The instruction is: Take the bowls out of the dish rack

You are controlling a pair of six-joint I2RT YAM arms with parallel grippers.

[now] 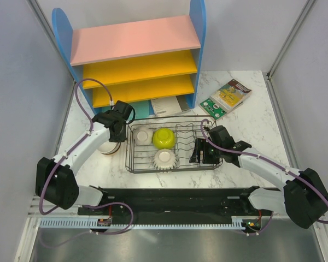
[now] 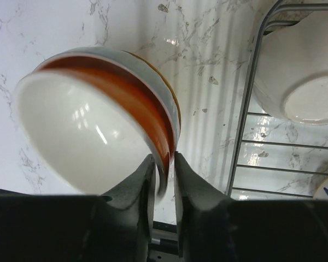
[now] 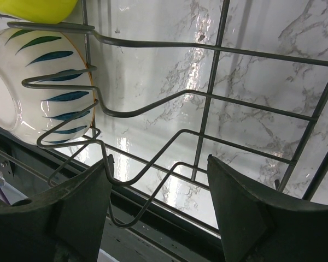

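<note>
The dish rack (image 1: 184,144) sits mid-frame on the marble table (image 1: 251,120). It holds a white bowl (image 1: 142,134), a lime-green bowl (image 1: 164,137) and a leaf-patterned bowl (image 1: 164,158). The left gripper (image 2: 164,159) has its fingers pinching the rim of the tilted orange-banded bowl (image 2: 87,131), left of the rack. The right gripper (image 3: 158,166) has its fingers spread over the rack's right-end wires.

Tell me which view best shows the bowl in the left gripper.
The left wrist view: the orange-banded bowl fills it, its rim pinched by the left gripper, outside the dish rack. The top view shows only a sliver of it; the right wrist view shows none.
</note>
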